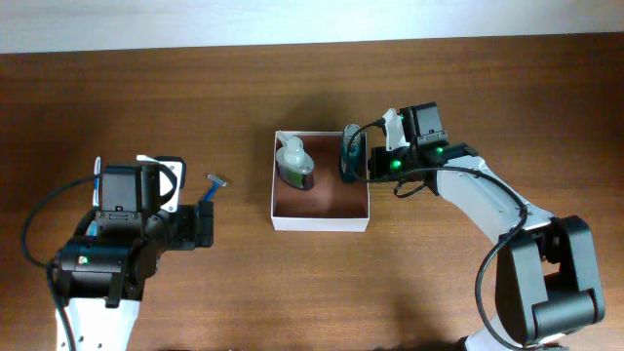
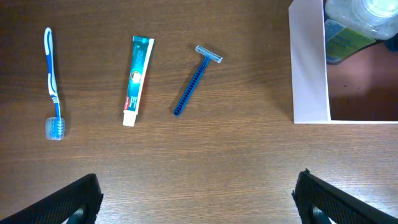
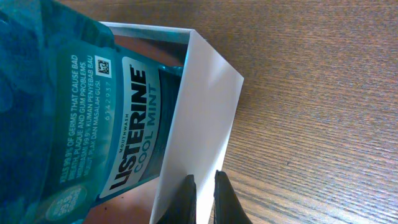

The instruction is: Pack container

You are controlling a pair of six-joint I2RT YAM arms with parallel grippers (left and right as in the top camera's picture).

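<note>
Right gripper (image 3: 204, 198) is shut against the outside of the frame-right wall of the container (image 1: 320, 223), which is sitting flat, square, opening facing up; left gripper (image 2: 199, 202) is hanging spread.

Left arm (image 1: 107, 255) black housings on white base link, green LED (image 1: 86, 258), black cable (image 1: 30, 220) looping wide, right arm (image 1: 487, 210) white links between bulky black joints, two green LEDs (image 1: 395, 164), thin black cables (image 1: 434, 177), matte black fingers (image 2: 78, 199) on both wrists

Dark brown wooden table (image 1: 409, 292) carries a square white-walled container (image 1: 321, 224), blue-and-white plastic toothbrush (image 2: 53, 81), teal toothpaste tube (image 2: 137, 79) and blue plastic razor (image 2: 193, 84), all apart.
</note>
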